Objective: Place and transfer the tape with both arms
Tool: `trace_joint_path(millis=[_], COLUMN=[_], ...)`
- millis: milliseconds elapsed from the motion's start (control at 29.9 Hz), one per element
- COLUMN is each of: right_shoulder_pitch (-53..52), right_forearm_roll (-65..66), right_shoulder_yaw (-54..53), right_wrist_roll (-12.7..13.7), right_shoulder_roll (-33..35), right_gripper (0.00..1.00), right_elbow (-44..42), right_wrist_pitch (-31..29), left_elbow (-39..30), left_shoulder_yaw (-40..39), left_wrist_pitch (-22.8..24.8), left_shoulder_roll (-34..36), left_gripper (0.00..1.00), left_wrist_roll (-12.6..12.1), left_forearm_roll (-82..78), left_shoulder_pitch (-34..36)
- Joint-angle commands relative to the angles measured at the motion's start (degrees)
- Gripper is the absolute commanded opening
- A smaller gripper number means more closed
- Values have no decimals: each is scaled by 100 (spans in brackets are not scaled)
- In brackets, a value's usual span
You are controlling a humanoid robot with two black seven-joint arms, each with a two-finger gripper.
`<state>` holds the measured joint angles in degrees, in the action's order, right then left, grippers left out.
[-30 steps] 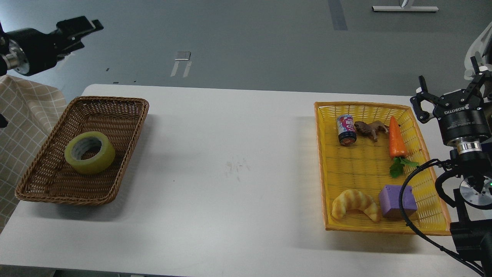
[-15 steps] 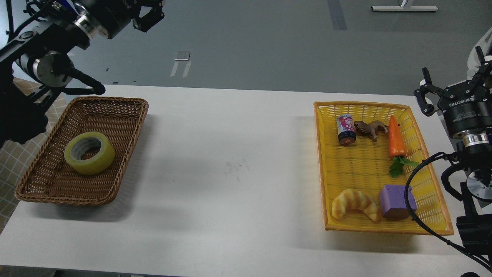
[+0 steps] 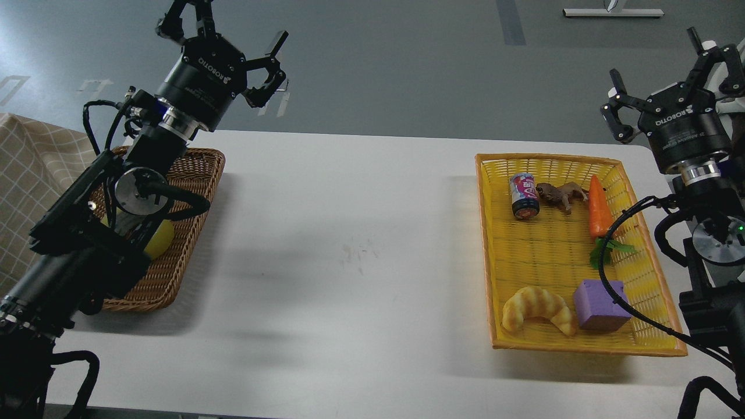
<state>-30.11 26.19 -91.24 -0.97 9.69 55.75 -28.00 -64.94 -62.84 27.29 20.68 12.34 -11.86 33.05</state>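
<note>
The yellow tape roll (image 3: 160, 238) lies in the brown wicker basket (image 3: 192, 192) at the table's left. My left arm covers most of it, and only a yellow sliver shows. My left gripper (image 3: 224, 41) is open and empty, raised above the basket's far edge with its fingers spread, pointing away from me. My right gripper (image 3: 663, 73) is open and empty, raised beyond the far right corner of the yellow basket (image 3: 559, 343).
The yellow basket holds a small can (image 3: 524, 196), a brown toy animal (image 3: 561, 195), a carrot (image 3: 599, 209), a croissant (image 3: 538, 308) and a purple block (image 3: 599, 304). A checked cloth (image 3: 29, 174) hangs at the left. The white table (image 3: 349, 250) lies between the baskets.
My left arm has swung in from the far left over the wicker basket and now hides most of the tape. My right gripper has risen and shifted slightly left. The tape has not moved.
</note>
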Motion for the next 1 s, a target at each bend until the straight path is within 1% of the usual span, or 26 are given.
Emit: trace_joint_path(millis=[0,267,602,735,969], right_shoulder_pitch=[-145,-110,-101,4,22], right_forearm_roll=[0,-26,-26,-35,-53], right_shoulder_yaw=[97,97,106,106,88], right_wrist_roll=[27,18,27,-8,-17], right_shoulder_roll=[-11,-230,-169,-213,-230], right_gripper=[100,100,100,100,100], right_elbow=[-91,-47,-64,-65,-38], right_wrist_pitch=[0,0,0,0,0], left_elbow=[-203,-256,-203,-195,-195], left_shoulder_yaw=[-194,-194,-194,-194,-203], left_wrist_pitch=[71,71,71,71,71], left_shoulder_roll=[-151,-397,-521,-573,-635], left_gripper=[98,98,98,98,98], left_wrist_roll=[-3,-12,-30,-47,-21], left_forearm_roll=[-9,0,17,17,26], left_shoulder_pitch=[-263,-325,-369,-501,-562])
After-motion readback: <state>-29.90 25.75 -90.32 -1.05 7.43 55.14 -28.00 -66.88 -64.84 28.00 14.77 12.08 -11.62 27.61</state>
